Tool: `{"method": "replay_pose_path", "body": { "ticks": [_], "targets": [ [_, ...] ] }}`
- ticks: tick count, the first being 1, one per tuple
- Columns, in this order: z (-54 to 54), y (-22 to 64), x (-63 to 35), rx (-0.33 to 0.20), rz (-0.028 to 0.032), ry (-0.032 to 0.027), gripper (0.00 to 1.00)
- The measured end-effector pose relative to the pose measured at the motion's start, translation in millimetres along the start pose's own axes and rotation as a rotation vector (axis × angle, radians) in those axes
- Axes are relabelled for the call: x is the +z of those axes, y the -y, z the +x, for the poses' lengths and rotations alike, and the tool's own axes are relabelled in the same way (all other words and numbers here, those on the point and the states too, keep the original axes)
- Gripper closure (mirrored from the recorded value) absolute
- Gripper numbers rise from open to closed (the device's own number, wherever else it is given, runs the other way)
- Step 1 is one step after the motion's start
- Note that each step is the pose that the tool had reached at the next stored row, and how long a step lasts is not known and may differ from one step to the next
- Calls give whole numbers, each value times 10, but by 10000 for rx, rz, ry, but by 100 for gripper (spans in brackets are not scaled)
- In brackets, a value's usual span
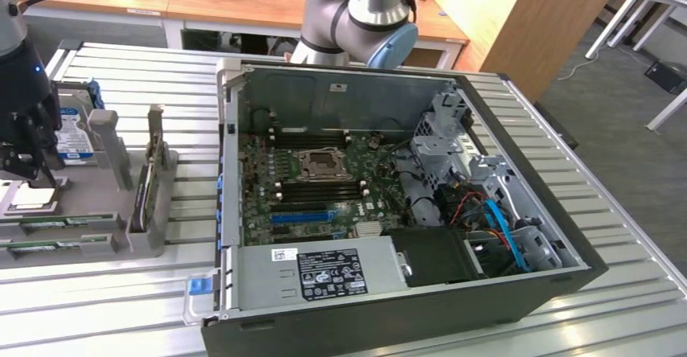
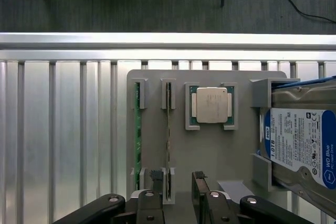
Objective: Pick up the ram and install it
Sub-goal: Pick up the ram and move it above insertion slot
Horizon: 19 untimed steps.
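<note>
Ribbed metal table (image 1: 633, 236), job barely begun: the ram is in its tray, nothing lifted or fitted yet.
At the exterior view's left the gripper (image 2: 177, 182) hangs over the grey tray (image 2: 210, 156), jaws apart and empty, roughly in line with the ram (image 2: 169, 129), which stands on edge in a slot. Just beside it are a second green stick (image 2: 137, 129), a processor chip (image 2: 211, 105) and a hard drive (image 2: 296, 140). The open computer case (image 1: 355, 92) sits centre frame.
</note>
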<state>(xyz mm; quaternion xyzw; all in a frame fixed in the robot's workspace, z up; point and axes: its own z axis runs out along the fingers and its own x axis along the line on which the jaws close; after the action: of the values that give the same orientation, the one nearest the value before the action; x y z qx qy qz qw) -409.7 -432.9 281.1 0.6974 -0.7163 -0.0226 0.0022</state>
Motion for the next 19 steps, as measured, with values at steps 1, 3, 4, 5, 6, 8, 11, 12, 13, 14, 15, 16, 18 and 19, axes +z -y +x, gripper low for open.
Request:
{"method": "replay_pose_path", "body": {
  "ticks": [1, 3, 4, 5, 6, 8, 11, 12, 13, 14, 15, 16, 18, 19],
  "targets": [
    [0, 0, 8, 0, 2, 1, 65],
    [0, 0, 19, 0, -1, 0, 65],
    [1, 0, 23, 0, -2, -1, 65],
    [1, 0, 26, 0, -1, -1, 65],
    [1, 0, 31, 0, 0, 0, 65],
    [1, -5, 42, 1, 0, 0, 65],
    [2, -12, 56, 38, 2, 2, 65],
    [2, -14, 58, 50, 3, 3, 65],
    [2, -16, 58, 57, 2, 2, 65],
    [2, -18, 59, 63, 2, 2, 65],
    [2, -21, 60, 70, 1, 2, 65],
    [2, -22, 61, 75, 2, 3, 65],
    [2, -25, 62, 82, 3, 3, 65],
    [2, -25, 61, 82, 2, 3, 65]
  ]
}}
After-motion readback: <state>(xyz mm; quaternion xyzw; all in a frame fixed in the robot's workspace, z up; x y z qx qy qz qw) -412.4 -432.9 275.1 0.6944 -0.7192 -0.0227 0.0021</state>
